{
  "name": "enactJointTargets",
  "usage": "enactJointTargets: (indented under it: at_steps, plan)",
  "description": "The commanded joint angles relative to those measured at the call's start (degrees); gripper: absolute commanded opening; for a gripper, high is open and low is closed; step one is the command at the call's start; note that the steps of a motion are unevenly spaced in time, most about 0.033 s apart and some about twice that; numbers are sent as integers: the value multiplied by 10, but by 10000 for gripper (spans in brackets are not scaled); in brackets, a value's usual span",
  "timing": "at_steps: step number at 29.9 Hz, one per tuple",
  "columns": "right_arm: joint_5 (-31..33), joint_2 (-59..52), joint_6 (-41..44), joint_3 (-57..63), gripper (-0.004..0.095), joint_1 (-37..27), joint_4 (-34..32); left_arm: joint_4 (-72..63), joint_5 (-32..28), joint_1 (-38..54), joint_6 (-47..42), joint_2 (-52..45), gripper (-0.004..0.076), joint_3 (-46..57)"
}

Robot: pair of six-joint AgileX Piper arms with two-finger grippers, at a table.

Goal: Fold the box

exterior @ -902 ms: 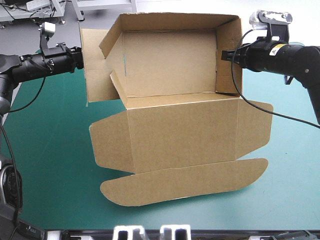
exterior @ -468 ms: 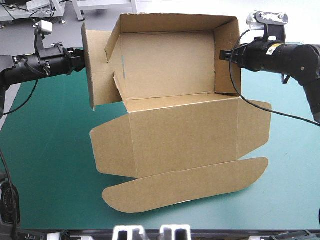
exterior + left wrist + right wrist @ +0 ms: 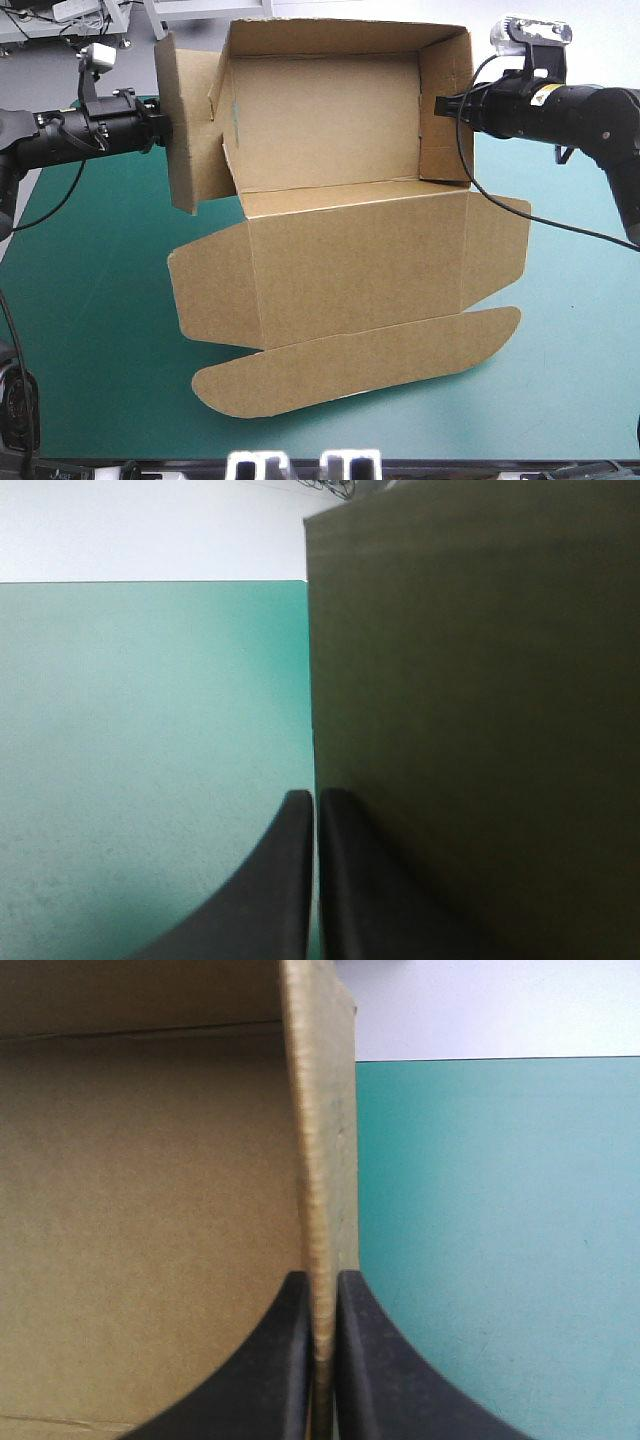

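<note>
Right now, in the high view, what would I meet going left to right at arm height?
left pincer → box, gripped at both sides → right pincer

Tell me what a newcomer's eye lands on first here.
The big brown box dominates mid-table: an open tray at the far side, lid spread toward the near edge over the teal-green cover. The left pincer clamps its left side flap, the right pincer its right wall.

A robotics lab: teal-green table cover, cable-strewn grey bench behind it.
</note>
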Motion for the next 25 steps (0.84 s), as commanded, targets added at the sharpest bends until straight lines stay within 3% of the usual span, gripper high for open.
enactJointTargets:
  at_steps: [1,21,25]
  plan:
    - [-46,-19,0,-18,-13,-2,24,-51,41,-22,-3,-24,11,-16]
    - [-42,-19,0,-18,-13,-2,18,-52,40,-37,-3,-36,11,-16]
    - [-42,-19,-3,-18,-13,-2,17,-52,40,-37,-12,-36,43,-16]
